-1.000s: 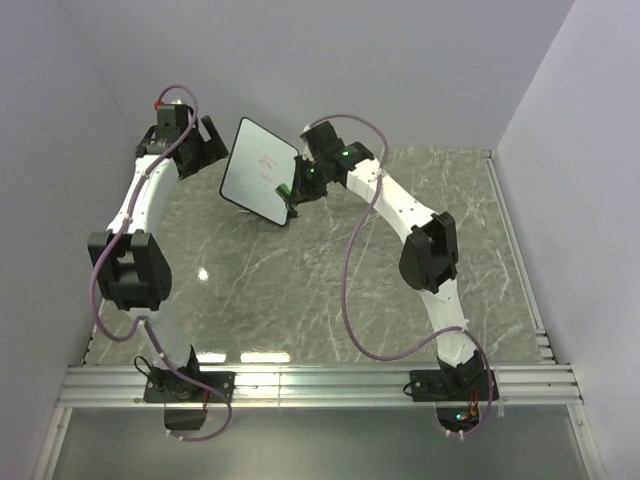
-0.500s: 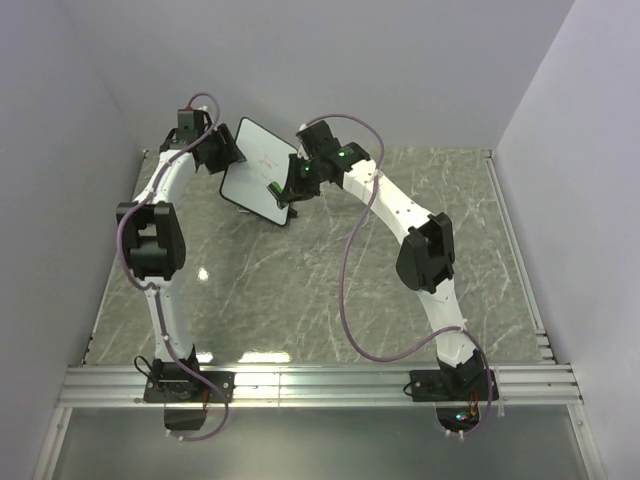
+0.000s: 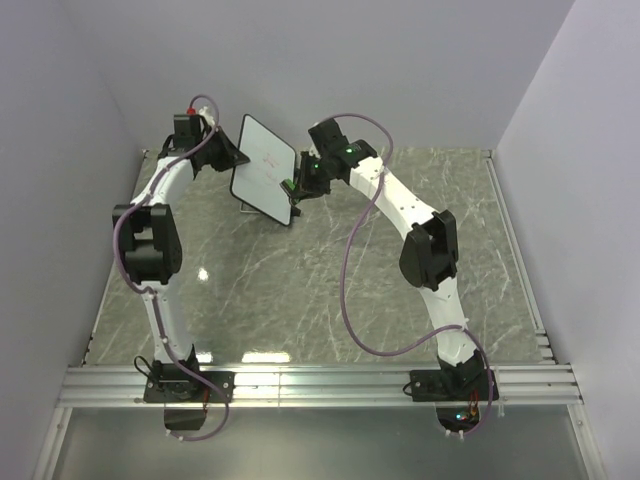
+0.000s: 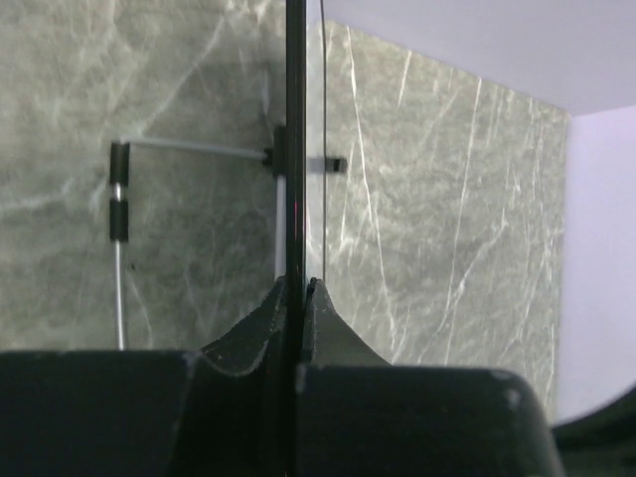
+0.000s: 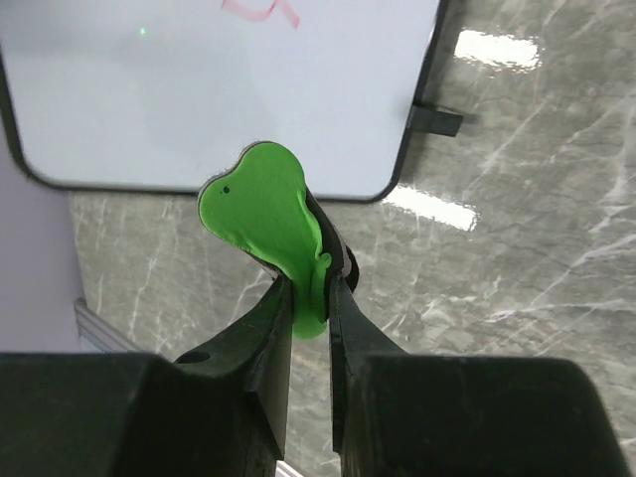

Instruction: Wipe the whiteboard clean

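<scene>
At the back-left of the bench point(image 3: 300, 290), my left tool point(image 4: 296, 286) has come in and clamped the whiteboard point(image 3: 265, 175) by its edge, so it's braced; right tool point(image 5: 310, 295), pinching the green eraser point(image 5: 258, 209), sits by the lower edge, apparently not touching, red scribble point(image 5: 263, 10) unwiped.

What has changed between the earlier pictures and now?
The left gripper swung in and clamped the whiteboard by its left edge; the board turned slightly. The right gripper stayed beside the board, holding the green eraser; red marks remain.
</scene>
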`<state>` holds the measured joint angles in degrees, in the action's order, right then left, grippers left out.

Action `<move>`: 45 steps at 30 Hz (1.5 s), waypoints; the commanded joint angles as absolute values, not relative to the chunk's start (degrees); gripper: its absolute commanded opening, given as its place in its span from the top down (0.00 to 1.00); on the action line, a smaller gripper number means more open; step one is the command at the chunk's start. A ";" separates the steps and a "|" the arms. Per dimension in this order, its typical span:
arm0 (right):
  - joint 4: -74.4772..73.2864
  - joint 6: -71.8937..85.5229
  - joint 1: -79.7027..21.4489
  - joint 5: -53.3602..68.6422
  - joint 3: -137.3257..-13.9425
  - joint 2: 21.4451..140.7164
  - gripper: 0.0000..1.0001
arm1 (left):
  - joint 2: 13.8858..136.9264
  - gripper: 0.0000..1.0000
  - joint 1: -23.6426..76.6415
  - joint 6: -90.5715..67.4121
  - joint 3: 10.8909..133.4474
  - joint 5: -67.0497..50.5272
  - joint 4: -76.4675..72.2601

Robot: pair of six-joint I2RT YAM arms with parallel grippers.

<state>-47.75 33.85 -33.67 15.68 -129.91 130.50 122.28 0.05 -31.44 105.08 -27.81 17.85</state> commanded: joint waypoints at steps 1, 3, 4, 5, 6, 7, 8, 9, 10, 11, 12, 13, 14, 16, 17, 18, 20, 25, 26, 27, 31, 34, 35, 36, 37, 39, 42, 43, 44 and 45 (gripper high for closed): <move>-47.64 34.10 -33.31 13.36 -129.46 129.11 1.00 | 118.05 1.00 0.70 -27.24 97.75 -25.75 22.86; -47.46 34.28 -33.14 12.92 -129.81 129.20 1.00 | 116.29 1.00 1.05 -27.34 94.85 -27.07 22.24; -47.37 34.45 -33.05 12.40 -129.90 129.29 1.00 | 114.45 1.00 1.32 -27.25 91.96 -26.98 22.06; -47.37 34.54 -33.05 12.04 -130.08 129.46 1.00 | 113.30 1.00 1.41 -27.25 90.28 -26.98 21.80; -47.29 34.45 -33.05 11.87 -130.17 129.55 1.00 | 112.33 1.00 1.75 -27.68 87.48 -27.07 21.27; -47.29 34.45 -33.05 11.17 -130.08 129.46 1.00 | 110.41 1.00 1.76 -27.69 86.15 -27.33 21.18; -47.11 34.45 -32.96 10.90 -129.64 129.29 1.00 | 109.52 1.00 1.93 -27.95 85.09 -27.86 21.18; -47.02 34.28 -32.96 10.64 -129.38 129.20 1.00 | 108.55 1.00 2.37 -28.30 83.16 -27.77 21.36; -46.93 34.28 -33.05 10.29 -129.03 129.03 1.00 | 106.54 1.00 2.55 -28.47 82.27 -27.86 21.27; -46.59 34.19 -33.05 10.11 -128.24 128.94 1.00 | 105.57 1.00 2.72 -29.00 81.48 -27.86 21.18; -46.32 34.02 -33.13 10.02 -127.71 128.85 1.00 | 104.60 1.00 3.07 -29.26 79.82 -27.77 20.92; -46.14 34.01 -33.22 9.85 -127.27 128.76 1.00 | 103.20 1.00 3.34 -29.53 79.37 -27.60 20.31; -45.79 33.93 -33.48 9.32 -126.22 128.59 1.00 | 102.75 1.00 3.43 -29.62 79.19 -27.25 20.56; -45.62 33.40 -34.19 8.70 -125.60 128.67 1.00 | 102.66 1.00 3.69 -29.88 79.10 -26.63 20.83; -45.53 33.14 -35.15 8.44 -125.51 128.93 1.00 | 102.66 1.00 3.60 -29.62 79.80 -25.24 23.18; -45.61 32.61 -35.59 8.44 -125.68 129.02 1.00 | 102.13 1.00 3.52 -29.45 80.15 -23.57 23.46; -45.97 32.26 -36.30 8.17 -126.56 129.20 1.00 | 99.15 1.00 2.64 -29.97 79.89 -21.54 22.42; -43.24 32.08 -36.39 6.95 -123.66 125.60 1.00 | 96.33 1.00 0.18 -30.50 83.58 -21.70 23.47; -43.16 31.91 -36.30 6.68 -123.75 124.46 1.00 | 96.07 1.00 0.18 -30.76 83.93 -23.01 23.47; -43.24 31.47 -36.30 6.42 -124.01 124.02 1.00 | 95.72 1.00 -1.04 -30.94 84.11 -23.81 22.68; -42.45 31.64 -36.82 7.20 -123.31 122.17 1.00 | 93.52 1.00 -0.88 -33.31 81.57 -26.63 19.69; -41.05 32.08 -38.14 8.43 -122.35 122.69 1.00 | 92.47 1.00 -0.70 -34.36 77.97 -27.86 18.37; -40.70 32.25 -38.84 9.66 -122.17 123.04 1.00 | 92.11 1.00 -0.62 -34.89 76.91 -28.38 17.85; -40.61 32.60 -39.46 10.10 -122.26 123.57 1.00 | 91.67 1.00 -0.44 -35.24 74.38 -29.08 17.06; -40.34 32.87 -40.07 10.72 -122.34 124.71 1.00 | 90.71 1.00 -0.35 -35.68 73.05 -29.35 15.57; -39.11 33.31 -42.01 12.83 -123.39 126.20 1.00 | 90.27 1.00 -0.26 -36.47 69.89 -29.53 14.77; -39.55 33.75 -43.68 13.62 -128.39 130.68 1.00 | 89.48 1.00 1.40 -37.44 66.02 -30.41 13.10; -39.64 34.01 -43.77 13.62 -130.32 132.69 1.00 | 88.86 1.00 1.58 -37.53 65.31 -30.32 12.92; -39.46 34.36 -43.86 13.71 -130.60 133.32 1.00 | 88.60 1.00 1.67 -37.44 64.78 -30.32 12.92; -39.03 35.15 -43.77 13.54 -130.52 133.85 1.00 | 88.25 1.00 1.84 -37.44 63.82 -30.15 13.01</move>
